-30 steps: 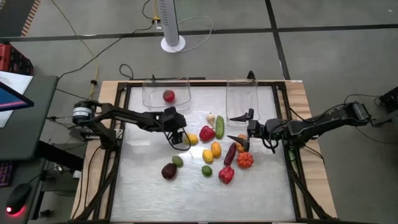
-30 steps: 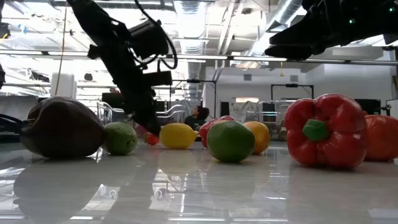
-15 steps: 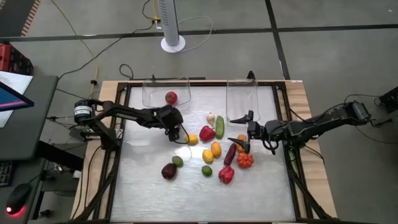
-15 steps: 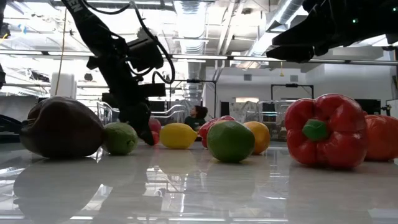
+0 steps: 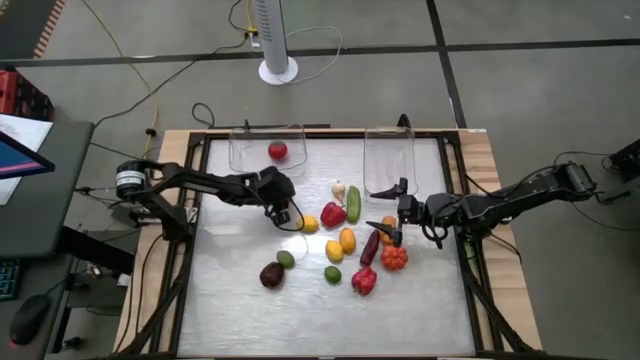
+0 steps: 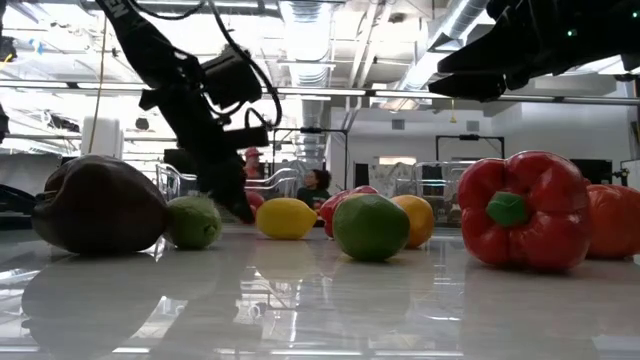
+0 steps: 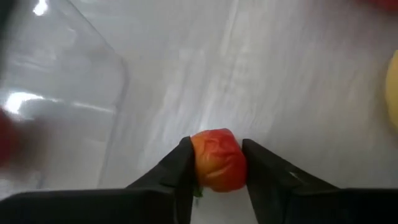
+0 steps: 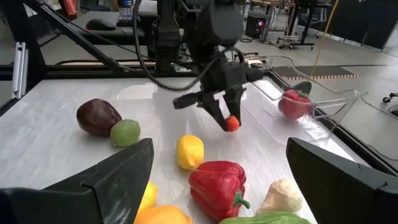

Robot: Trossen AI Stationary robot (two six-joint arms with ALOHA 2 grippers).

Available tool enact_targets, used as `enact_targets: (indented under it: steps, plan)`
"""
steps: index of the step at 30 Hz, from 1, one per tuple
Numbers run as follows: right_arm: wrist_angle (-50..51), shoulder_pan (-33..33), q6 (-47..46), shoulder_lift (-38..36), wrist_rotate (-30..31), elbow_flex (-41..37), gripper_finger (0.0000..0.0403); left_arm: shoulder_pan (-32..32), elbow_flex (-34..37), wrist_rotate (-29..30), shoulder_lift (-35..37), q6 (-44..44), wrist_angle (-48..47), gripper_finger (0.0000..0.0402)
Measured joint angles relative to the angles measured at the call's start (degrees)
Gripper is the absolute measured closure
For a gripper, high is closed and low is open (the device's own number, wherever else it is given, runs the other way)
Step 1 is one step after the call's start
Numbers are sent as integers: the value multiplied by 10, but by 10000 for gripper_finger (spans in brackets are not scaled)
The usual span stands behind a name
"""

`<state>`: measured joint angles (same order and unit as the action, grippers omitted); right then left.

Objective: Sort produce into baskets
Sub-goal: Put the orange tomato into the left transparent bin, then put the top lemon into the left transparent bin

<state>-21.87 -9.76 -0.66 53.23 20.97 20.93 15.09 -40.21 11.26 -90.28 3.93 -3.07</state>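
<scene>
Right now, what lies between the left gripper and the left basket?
In the high view, only bare table lies between the left gripper, shut on a small red fruit, and the left basket.

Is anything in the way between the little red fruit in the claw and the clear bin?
Nothing visible. The left claw grips the small red fruit; only bare table separates it from the left bin.

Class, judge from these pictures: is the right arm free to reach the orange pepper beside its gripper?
Probably yes. The right gripper hangs open and empty close to the orange pepper, with the dark eggplant and a bumpy orange-red fruit alongside. The left gripper, shut on a small red fruit, works well away.
</scene>
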Motion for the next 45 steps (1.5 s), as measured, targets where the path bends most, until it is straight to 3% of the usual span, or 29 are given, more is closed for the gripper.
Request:
enact_targets:
  steps: [7, 9, 15, 19, 24, 29, 32, 36, 45]
  plan:
    - [2, 0, 1, 0, 1, 0, 10, 0, -3, 22, 107, 15, -5, 302]
    - [2, 0, 1, 0, 1, 0, 10, -1, -3, 68, 145, 29, -3, 297]
    - [-10, 0, 6, 0, 1, 0, 10, 27, -4, 284, 207, 20, 7, 292]
    - [-16, 1, 13, 0, 1, 0, 10, 66, -4, 305, 207, 1, -20, 265]
    - [-41, 15, 36, 0, 0, 0, 10, 102, -20, 288, 205, 4, -41, 189]
    - [-49, 43, 49, 0, -45, 0, 10, 107, -90, 238, 205, -12, -151, 139]
    - [-55, 65, 55, 0, -74, 0, 10, 94, -128, 147, 206, -48, -201, 136]
    - [-70, 94, 66, 0, -117, 0, 10, 34, -131, -2, 189, -99, -191, 146]
    - [-90, 135, 70, 0, -167, 0, 10, -130, -130, -5, 50, -159, -147, 164]
